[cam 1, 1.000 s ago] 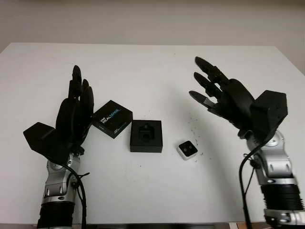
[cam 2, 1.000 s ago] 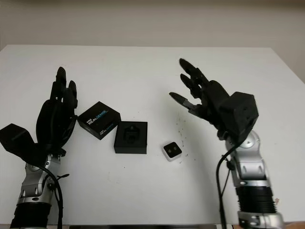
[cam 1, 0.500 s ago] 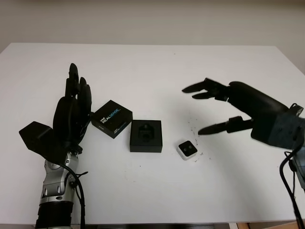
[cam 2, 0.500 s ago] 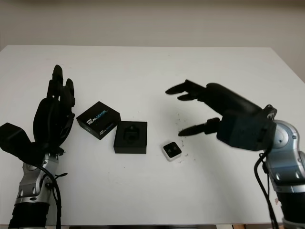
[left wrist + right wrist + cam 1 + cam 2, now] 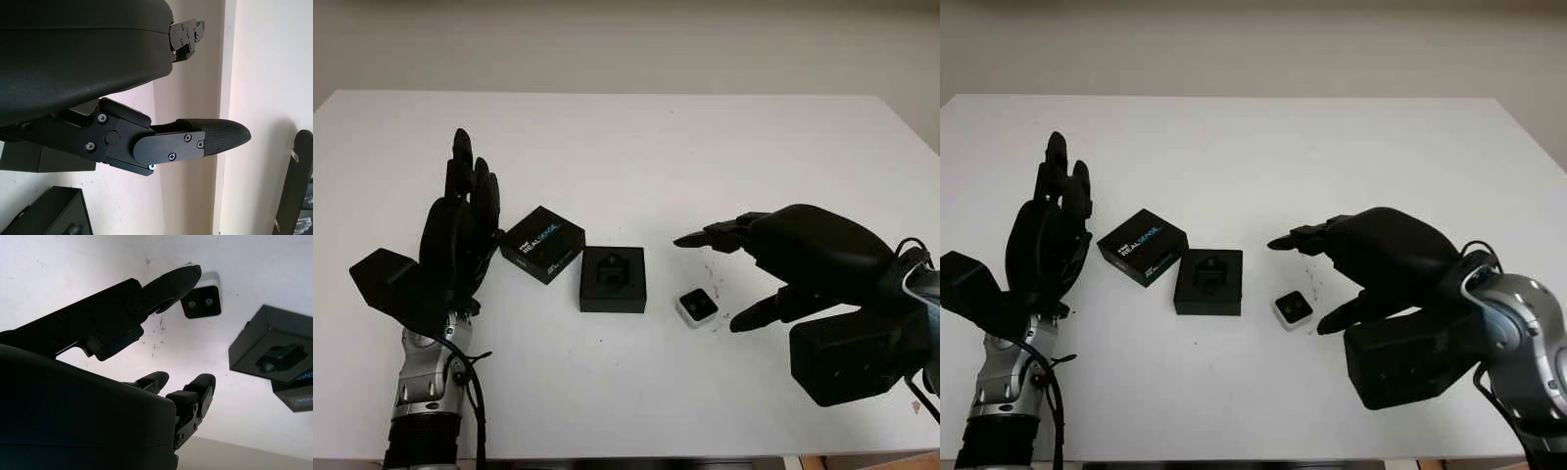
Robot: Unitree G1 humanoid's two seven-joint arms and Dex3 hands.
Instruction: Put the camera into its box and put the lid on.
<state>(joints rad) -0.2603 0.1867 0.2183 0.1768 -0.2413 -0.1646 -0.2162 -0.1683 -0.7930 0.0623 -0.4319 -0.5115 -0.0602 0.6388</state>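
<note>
Right hand (image 5: 773, 269) now lowered beside one camera (image 5: 698, 306), fingers wide; one box (image 5: 613, 279), one lid (image 5: 542, 243)

lid (image 5: 542, 244), box (image 5: 613, 279), camera (image 5: 698, 306), left to right

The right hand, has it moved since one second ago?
Yes. The right hand has come down and toward the robot: it was raised beyond the camera, and is now open beside it, not touching.

A white table (image 5: 636, 137) with small dark specks (image 5: 710, 262) on it, and a pale wall (image 5: 626, 39) behind
</note>
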